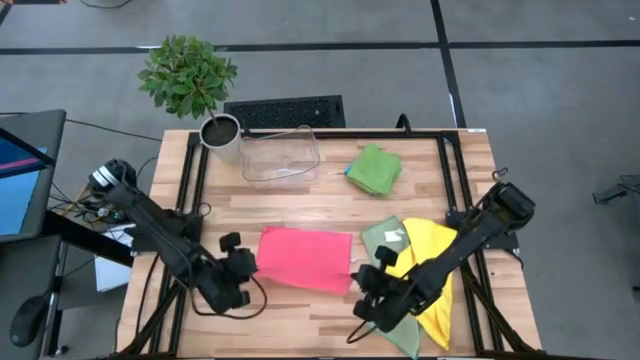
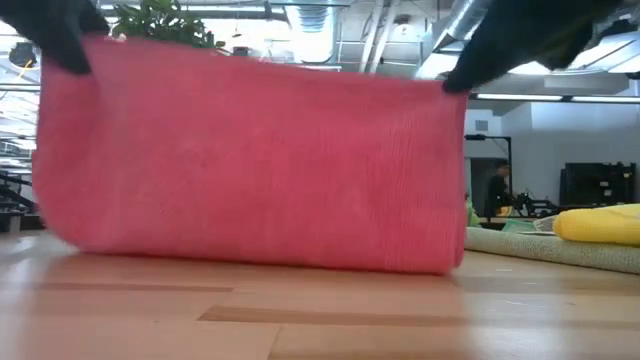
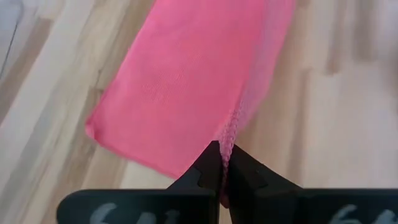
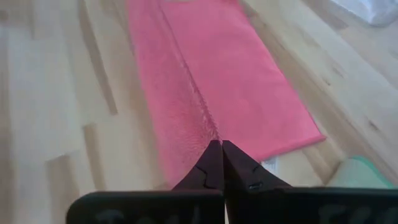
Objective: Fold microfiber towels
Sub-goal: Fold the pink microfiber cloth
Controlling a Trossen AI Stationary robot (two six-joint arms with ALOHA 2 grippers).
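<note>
surface (image 1: 330,205): light wood slat top, dark frame rails down both sides; near edge cut off in high view.
pink towel (image 1: 306,259): front-centre of the surface, strung between both arms. Long axis runs left-right across the surface, slightly skewed. Near edge lifted and pinched at both ends, the rest lies flat toward the back. In low view it hangs like a curtain, bottom fold touching the wood, and fills most of that frame.
yellow towel (image 1: 432,262): right front, partly under the right arm, lying on the sage one; shape hard to read.
sage towel (image 1: 388,236): under the yellow one, small white tag showing; its near corner sticks out past the right arm.
green towel (image 1: 374,168): back right, bunched, well apart from the pink one.
clear bin (image 1: 280,155): back centre, just beside the pot; whether anything is inside, cannot tell.
plant (image 1: 188,75): in a pot at the back left corner, leaves overhang the edge.
left gripper (image 3: 222,163): at the pink towel's left end, jaws pressed together, pinching the lifted edge.
right gripper (image 4: 217,157): at the pink towel's right end, jaws pressed together on the same edge; crease runs straight away from it.
hidden: low view blocked by the pink towel, only dark gripper bodies at its top corners; a distant person behind, unclear.
</note>
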